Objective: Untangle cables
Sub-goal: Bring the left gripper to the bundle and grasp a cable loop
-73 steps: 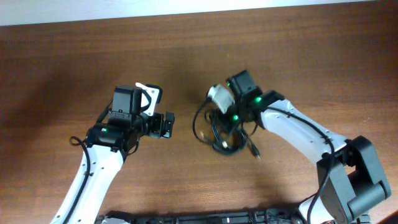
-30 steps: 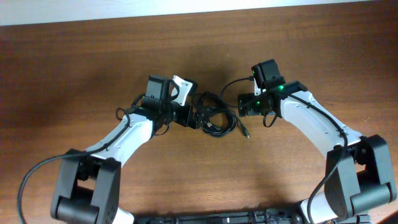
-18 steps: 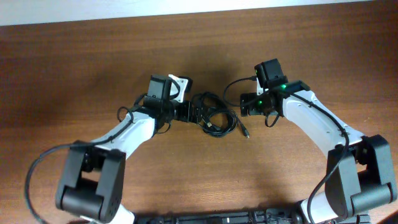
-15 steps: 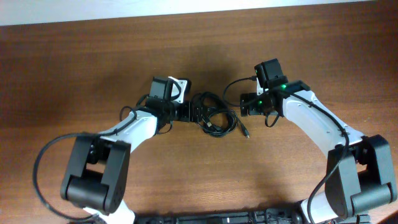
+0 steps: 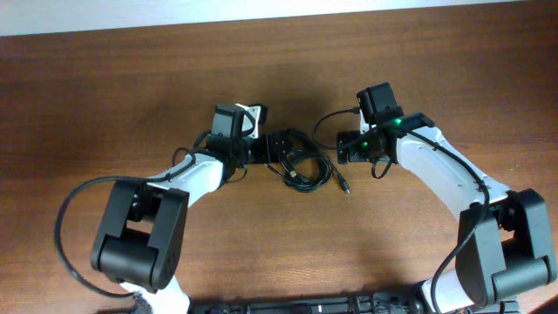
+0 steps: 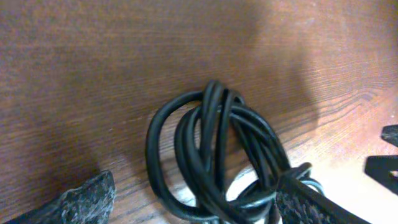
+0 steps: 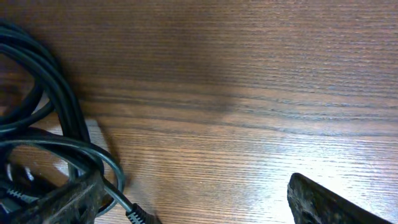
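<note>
The cables (image 5: 302, 166) lie as one tangled bundle of thin black loops on the wood table (image 5: 131, 78), between both arms. My left gripper (image 5: 279, 148) reaches into the bundle's left side. In the left wrist view the coiled cables (image 6: 211, 149) sit between the wide-apart jaws of the left gripper (image 6: 196, 208); its right finger (image 6: 311, 202) touches a loop, its left finger (image 6: 81, 202) stands clear. My right gripper (image 5: 338, 150) is open just right of the bundle. The right gripper (image 7: 196, 205) shows bare wood between its jaws, with cable strands (image 7: 56, 124) and a plug (image 7: 140, 214) at its left finger.
A loose plug end (image 5: 345, 186) points down-right from the bundle. The table's far edge (image 5: 279, 13) runs along the top. Each arm carries its own thicker black cable (image 5: 324, 118).
My left arm has swung in from the left onto the bundle, and its jaws have narrowed a little. The right gripper let go of the cables earlier and has held still for the last second.
</note>
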